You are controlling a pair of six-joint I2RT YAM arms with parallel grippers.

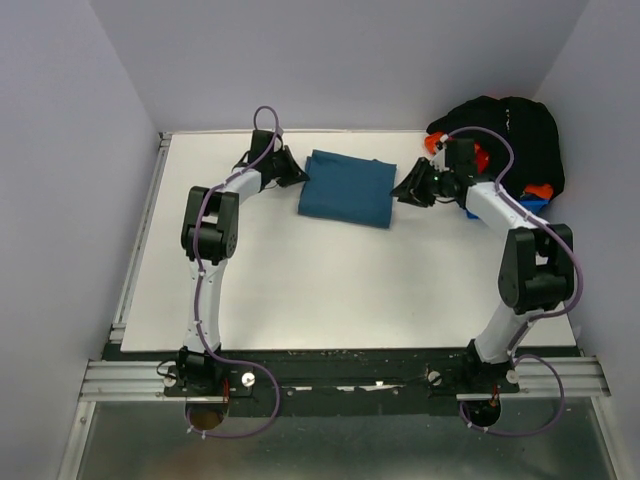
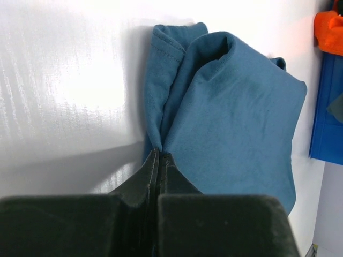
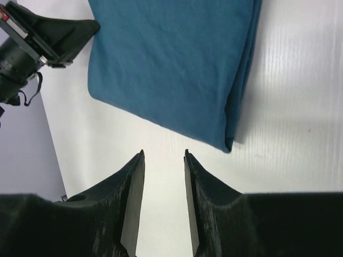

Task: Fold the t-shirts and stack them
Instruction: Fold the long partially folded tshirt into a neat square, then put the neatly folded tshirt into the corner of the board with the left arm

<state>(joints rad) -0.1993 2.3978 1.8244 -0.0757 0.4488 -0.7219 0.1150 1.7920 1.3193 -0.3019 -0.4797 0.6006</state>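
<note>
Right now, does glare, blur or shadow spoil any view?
Left wrist view: strong glare washes out the table left of the teal t-shirt; the left end effector, shut on its edge, is dark and soft. Right wrist view: mild streaky sheen on the table, right end effector dark. Top external view: even light, faint shadows.

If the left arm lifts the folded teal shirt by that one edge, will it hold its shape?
Probably not: the teal t-shirt is soft cloth, its layers bunch at the left gripper, so it would likely droop and unfold. It looks light; pushed, it should crumple rather than slide.
</note>
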